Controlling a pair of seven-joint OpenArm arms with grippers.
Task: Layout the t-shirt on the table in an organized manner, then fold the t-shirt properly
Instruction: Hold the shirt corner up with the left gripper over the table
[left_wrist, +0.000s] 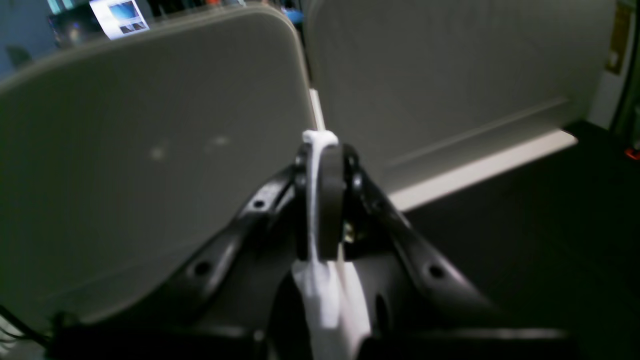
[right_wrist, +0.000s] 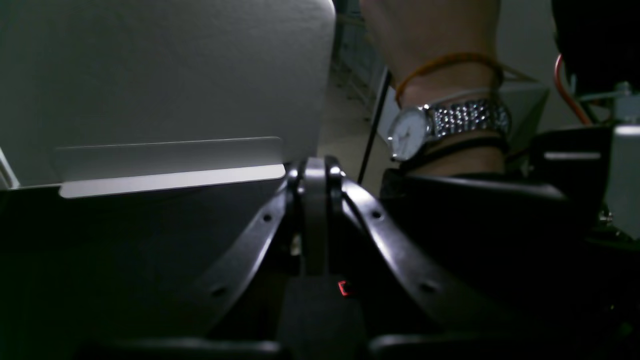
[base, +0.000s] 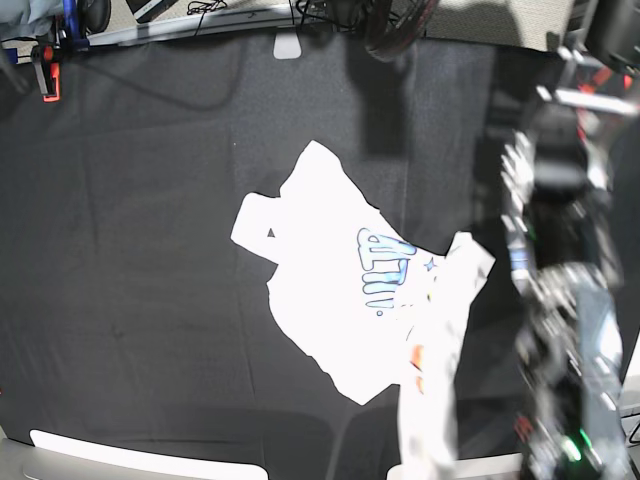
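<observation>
My left claw (left_wrist: 320, 150) is pinched tight on a fold of the t-shirt (base: 350, 300): thin white cloth is squeezed between the two black rounded pads, pokes out as a small nub above the tips and hangs in a soft crumpled strip below them. From overhead, the shirt lies rumpled near the middle of the table (base: 150, 250), whose black cloth cover is matte and faintly creased. The shirt's outline is ragged and angular, one sleeve jutting toward the far side; blue bubble letters and a small star show on the front, with orange marks nearer the front edge. A strip of it rises toward the near edge, blurred.

My right claw (right_wrist: 316, 172) is closed with nothing between its pads; the black tips meet flat. Just beyond it a person's wrist (right_wrist: 445, 105) wears a metal-link watch (right_wrist: 440, 127) with a white face and an orange cord. Smooth grey rounded-corner panels (left_wrist: 150, 150) stand along the table's near edge. An orange clamp (base: 47, 78) grips the far left edge.
</observation>
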